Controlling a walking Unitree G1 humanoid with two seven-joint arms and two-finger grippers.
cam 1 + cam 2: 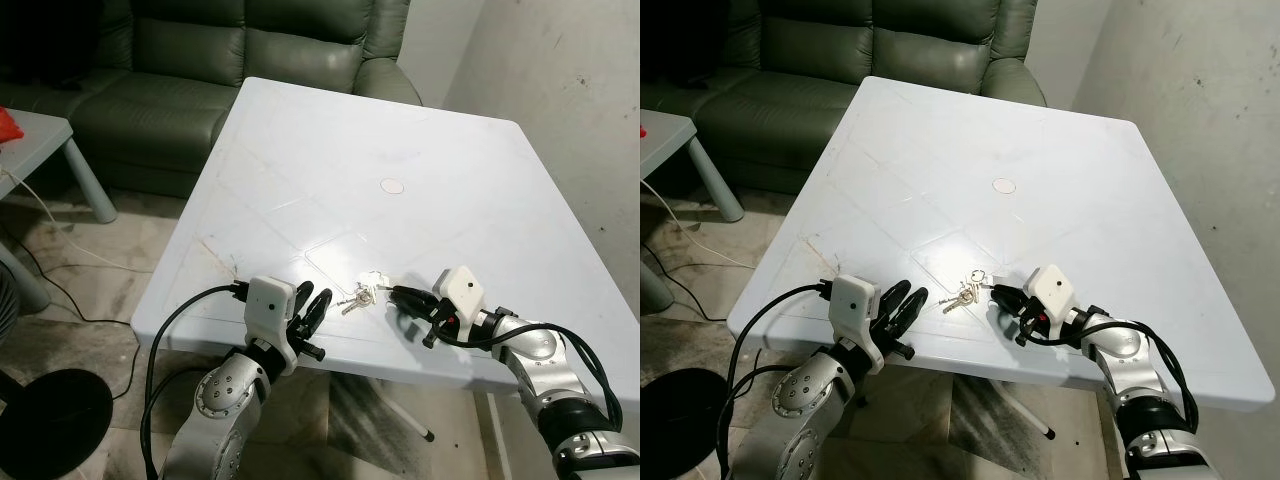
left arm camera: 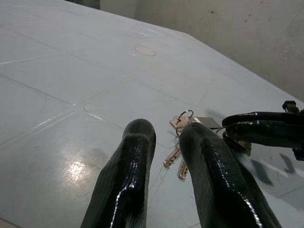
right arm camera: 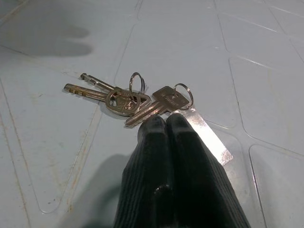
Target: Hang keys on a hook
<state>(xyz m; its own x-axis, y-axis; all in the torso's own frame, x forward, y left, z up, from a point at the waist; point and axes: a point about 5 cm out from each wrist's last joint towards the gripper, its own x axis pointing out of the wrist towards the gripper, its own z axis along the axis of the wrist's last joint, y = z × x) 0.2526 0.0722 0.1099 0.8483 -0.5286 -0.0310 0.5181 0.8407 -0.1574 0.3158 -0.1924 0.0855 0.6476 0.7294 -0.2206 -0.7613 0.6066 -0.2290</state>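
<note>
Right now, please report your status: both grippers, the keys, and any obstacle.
Right gripper shut, tips at the silver key bunch on white plastic table. Left gripper open nearby.

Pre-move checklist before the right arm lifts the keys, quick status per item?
1. Keys located: ok, the bunch lies flat on the white table near its front edge.
2. Right pincer at the bunch: ok, its tips sit at the keys' silver tag.
3. Right pincer grip: not ok, fingers pressed together with nothing visibly between them.
4. Left pincer out of the way: ok, open, beside the keys, apart from them.
5. Hook in sight: not ok; table, sofa and wall are what's ahead.
6. Rings linked so the bunch lifts as one: cannot tell.
</note>
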